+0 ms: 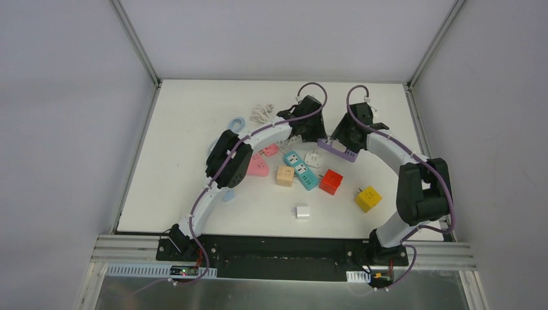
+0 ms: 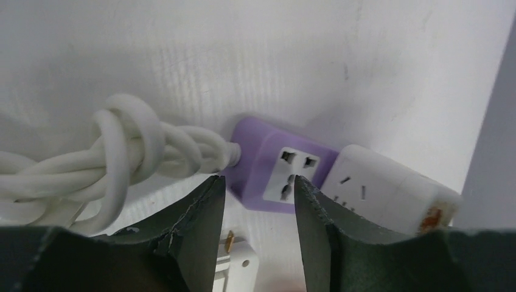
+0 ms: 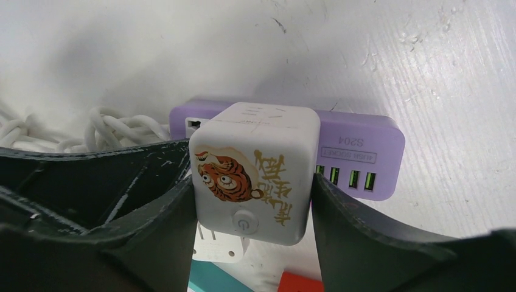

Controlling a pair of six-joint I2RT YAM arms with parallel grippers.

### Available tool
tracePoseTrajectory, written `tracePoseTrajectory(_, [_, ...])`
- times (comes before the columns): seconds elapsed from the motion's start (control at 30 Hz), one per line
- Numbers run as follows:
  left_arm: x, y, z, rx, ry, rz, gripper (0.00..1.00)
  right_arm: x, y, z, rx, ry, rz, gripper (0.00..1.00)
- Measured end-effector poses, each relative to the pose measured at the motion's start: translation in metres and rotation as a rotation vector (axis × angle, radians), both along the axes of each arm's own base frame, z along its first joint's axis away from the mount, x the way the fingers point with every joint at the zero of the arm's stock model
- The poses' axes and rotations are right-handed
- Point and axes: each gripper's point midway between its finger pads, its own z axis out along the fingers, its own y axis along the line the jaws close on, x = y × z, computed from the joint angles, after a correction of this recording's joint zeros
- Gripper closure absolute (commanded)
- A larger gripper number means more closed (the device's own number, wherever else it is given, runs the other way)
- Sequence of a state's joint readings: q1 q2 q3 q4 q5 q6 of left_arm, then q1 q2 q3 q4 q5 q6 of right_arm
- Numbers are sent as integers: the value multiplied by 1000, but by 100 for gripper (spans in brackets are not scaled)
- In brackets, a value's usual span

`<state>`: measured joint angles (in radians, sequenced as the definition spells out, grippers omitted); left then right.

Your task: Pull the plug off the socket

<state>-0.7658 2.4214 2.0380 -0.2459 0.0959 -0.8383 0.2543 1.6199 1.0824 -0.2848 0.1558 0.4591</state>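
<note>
A purple power strip [image 1: 344, 154] lies at the back middle of the table, with a white cube plug [image 3: 252, 164] bearing a tiger print seated in its top. My right gripper [image 3: 251, 177] is shut on that cube, one finger on each side. The strip [image 3: 359, 140] shows behind it with its USB ports. My left gripper [image 2: 255, 188] is open, its fingertips just short of the strip's cord end [image 2: 255, 164]. The cube [image 2: 383, 191] sits further along the strip. The strip's coiled white cord [image 2: 122, 152] lies to the left.
Several loose adapters lie nearer me: pink [image 1: 257, 166], orange [image 1: 285, 175], teal [image 1: 301, 169], red [image 1: 331, 181], yellow [image 1: 368, 198], white [image 1: 302, 212]. A white adapter [image 2: 237, 264] sits just under my left fingers. A cable bundle [image 1: 262, 113] and a blue ring [image 1: 236, 123] lie at the back left.
</note>
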Motion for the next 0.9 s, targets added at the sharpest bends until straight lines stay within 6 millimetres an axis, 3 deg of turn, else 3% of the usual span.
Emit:
tracePoseTrajectory(0.13, [-10, 10, -17, 69, 55, 11, 57, -2, 2, 1, 11, 12, 9, 100])
tracePoseTrajectory(0.37, [-18, 9, -16, 120, 51, 2, 59, -5, 4, 2, 60, 32, 25, 100])
tracePoseTrajectory(0.7, [-21, 13, -14, 140, 72, 2, 65, -8, 14, 1, -31, 57, 63, 100])
tracePoseTrajectory(0.9, [-22, 12, -14, 137, 78, 4, 67, -6, 6, 15, 103, 50, 51, 100])
